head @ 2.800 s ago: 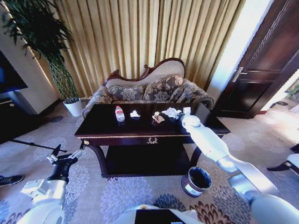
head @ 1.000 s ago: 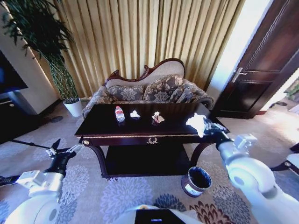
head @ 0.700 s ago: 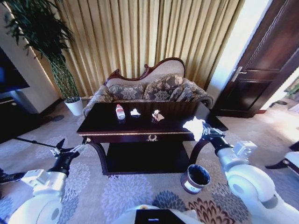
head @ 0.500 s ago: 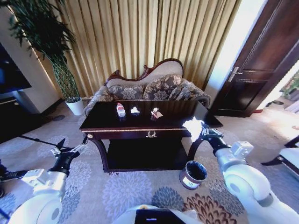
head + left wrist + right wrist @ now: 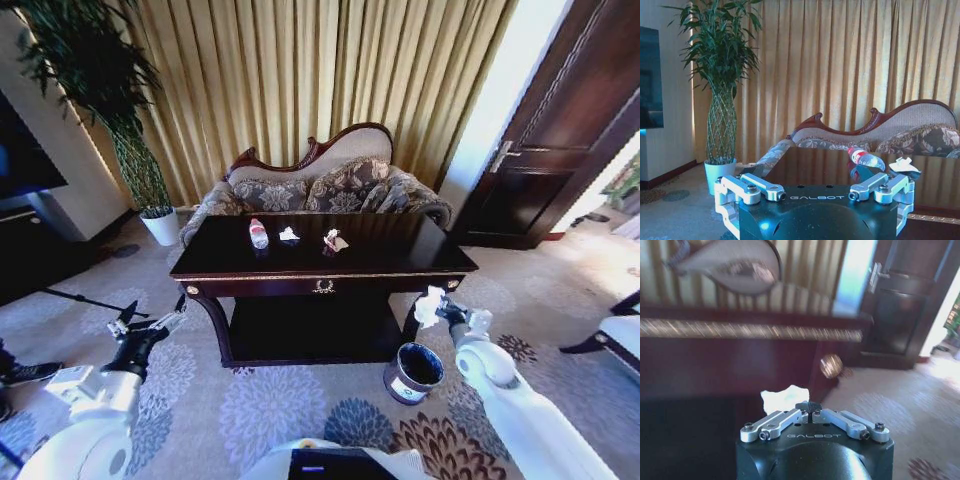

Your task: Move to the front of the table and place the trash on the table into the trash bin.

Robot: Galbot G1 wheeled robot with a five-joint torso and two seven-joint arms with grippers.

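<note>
The right gripper [image 5: 437,307] is pinched tight on a crumpled white paper scrap [image 5: 428,305], hanging just above the trash bin [image 5: 413,372] by the table [image 5: 400,255]'s front right corner. On the tabletop sit 1 bottle [image 5: 259,234] and 2 more scraps [image 5: 289,235]. The left gripper [image 5: 150,325] idles, fingers spread, holding nothing, low at front left.

Gold curtains [image 5: 300,80] hang across the far wall. A carved-back patterned sofa [image 5: 320,190] stands before them. A tall plant [image 5: 95,90] in a white pot [image 5: 160,228] stands far left. A dark door [image 5: 560,140] is at right, with bright light beside it. A flowered carpet [image 5: 270,410] covers the floor.
</note>
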